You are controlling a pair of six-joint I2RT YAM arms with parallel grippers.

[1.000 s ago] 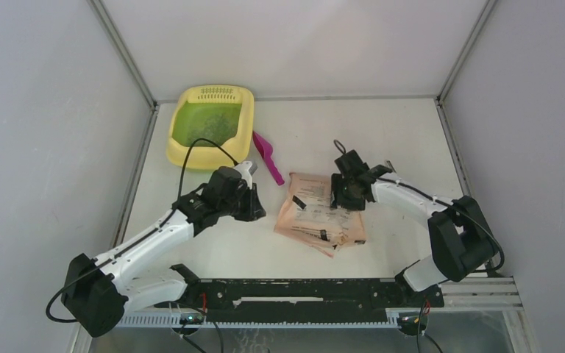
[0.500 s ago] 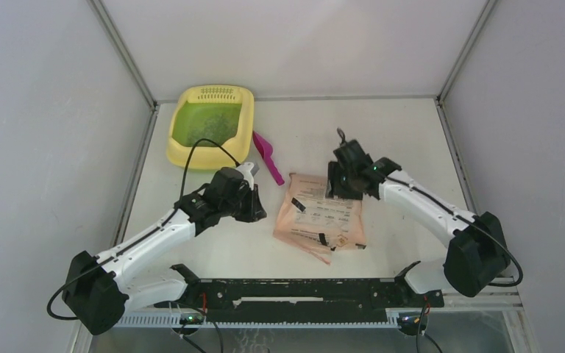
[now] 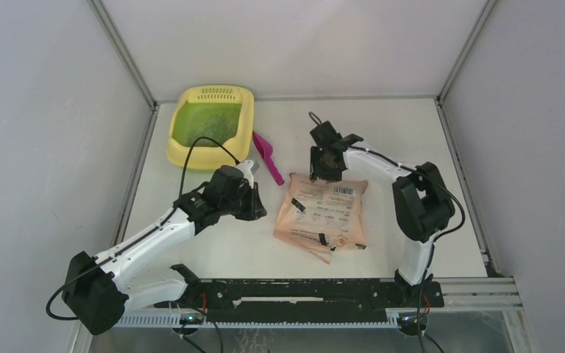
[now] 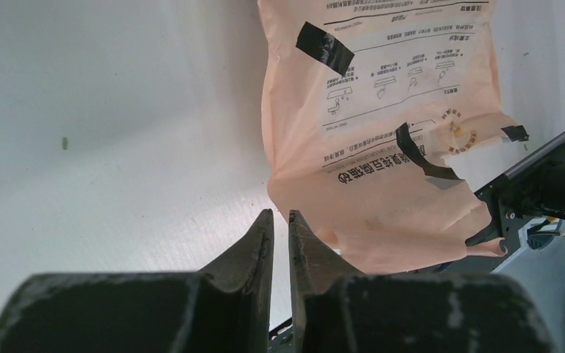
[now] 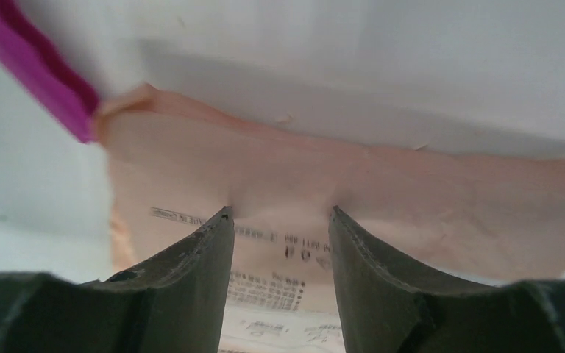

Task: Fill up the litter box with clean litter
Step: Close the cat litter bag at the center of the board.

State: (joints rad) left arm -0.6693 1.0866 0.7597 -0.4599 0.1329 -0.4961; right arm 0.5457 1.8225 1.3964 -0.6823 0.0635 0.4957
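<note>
Yellow, green-floored litter box (image 3: 215, 94) sits upright, far left.

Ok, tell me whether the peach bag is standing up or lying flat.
Lying flat: the peach bag rests printed face up on the table, its label readable from overhead.

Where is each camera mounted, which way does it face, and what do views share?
Top external: above and behind the arm bases, looking down on the white table; both arms, pale yellow plastic litter box, magenta plastic scoop, peach-pink printed plastic bag.
Left wrist: on the left arm, facing the bag's side past the nearly closed left gripper.
Right wrist: on the right arm, facing the bag's far edge past the open right gripper.
Shared: all three show the bag.
</note>
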